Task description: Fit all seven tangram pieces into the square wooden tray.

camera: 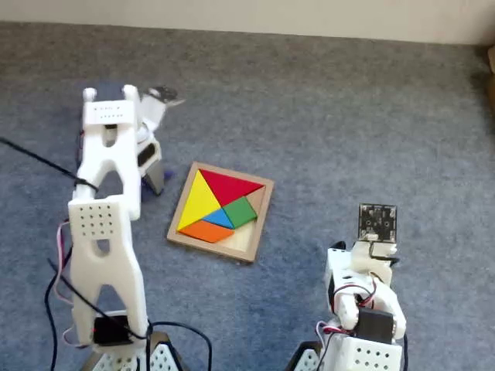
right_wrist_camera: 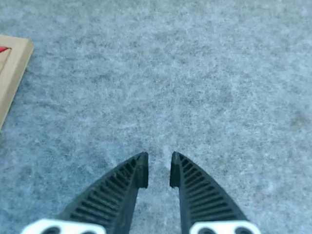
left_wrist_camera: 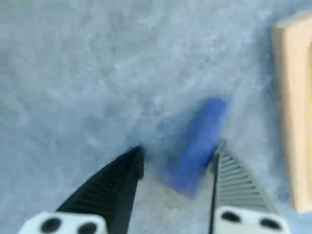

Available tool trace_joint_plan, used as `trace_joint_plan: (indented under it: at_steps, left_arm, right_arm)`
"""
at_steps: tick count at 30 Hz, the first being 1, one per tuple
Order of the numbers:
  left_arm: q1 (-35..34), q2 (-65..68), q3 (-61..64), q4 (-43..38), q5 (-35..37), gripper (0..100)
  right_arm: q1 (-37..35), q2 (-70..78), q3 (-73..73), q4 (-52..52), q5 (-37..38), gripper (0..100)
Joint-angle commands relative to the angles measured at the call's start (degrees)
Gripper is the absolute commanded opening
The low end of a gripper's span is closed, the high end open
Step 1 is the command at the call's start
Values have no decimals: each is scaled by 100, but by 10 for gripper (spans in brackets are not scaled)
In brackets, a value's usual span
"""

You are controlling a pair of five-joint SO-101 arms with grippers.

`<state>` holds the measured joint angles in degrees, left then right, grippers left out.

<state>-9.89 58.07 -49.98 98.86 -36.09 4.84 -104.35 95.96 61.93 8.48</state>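
Tangram pieces [camera: 220,209] are sitting five to the square wooden tray [camera: 249,241] at the middle of the grey-blue carpet [camera: 348,116], as we are seeing from above. A yellow triangle [camera: 198,202] is lying against a red triangle [camera: 230,186], while a green square [camera: 242,210] and a small light-blue triangle [camera: 219,218] are nestling below them. An orange piece [camera: 206,230] is filling the corner nearest the base of the left arm [camera: 108,193]. A strip of bare wood is showing along the tray's side nearest the right arm [camera: 363,309]. A dark blue piece [left_wrist_camera: 197,141] is lying flat on the carpet just beside the tray, outside it, on the left arm's side. Our left gripper [left_wrist_camera: 179,148] is hanging low over it with its fingers spread, one on each side of the piece. The grey finger [left_wrist_camera: 229,170] is sitting right at the piece's edge, though we are not able to tell whether it is touching. Our right gripper [right_wrist_camera: 159,165] is pointing at bare carpet well apart from the pieces. Its fingers are standing parted by a narrow gap and pinching nothing, and the right arm is sitting folded back near its base
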Motion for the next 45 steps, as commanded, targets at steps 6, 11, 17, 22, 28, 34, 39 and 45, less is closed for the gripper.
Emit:
trace_joint_plan:
  at_steps: [6, 11, 17, 22, 28, 34, 39, 45]
  left_arm:
    - [365, -22, -48, 105, 220, 196]
    - [356, -48, -48, 97, 316, 170]
    - [374, -66, -75, 123, 387, 75]
    - [374, -66, -84, 123, 387, 43]
    - [374, -382, -40, 176, 404, 17]
    - [611, -1270, 593, 185, 659, 17]
    - [1191, -2264, 1701, 167, 677, 17]
    - [2035, -3451, 2949, 53, 1134, 17]
  right_arm:
    - [66, -48, 681, 22, 9, 91]
    - [66, -48, 681, 22, 9, 91]
    - [66, -48, 681, 22, 9, 91]
    - [66, -48, 681, 22, 9, 91]
    - [66, -48, 681, 22, 9, 91]
    - [66, -48, 681, 22, 9, 91]
    - [66, -48, 681, 22, 9, 91]
    - [66, -48, 681, 22, 9, 91]
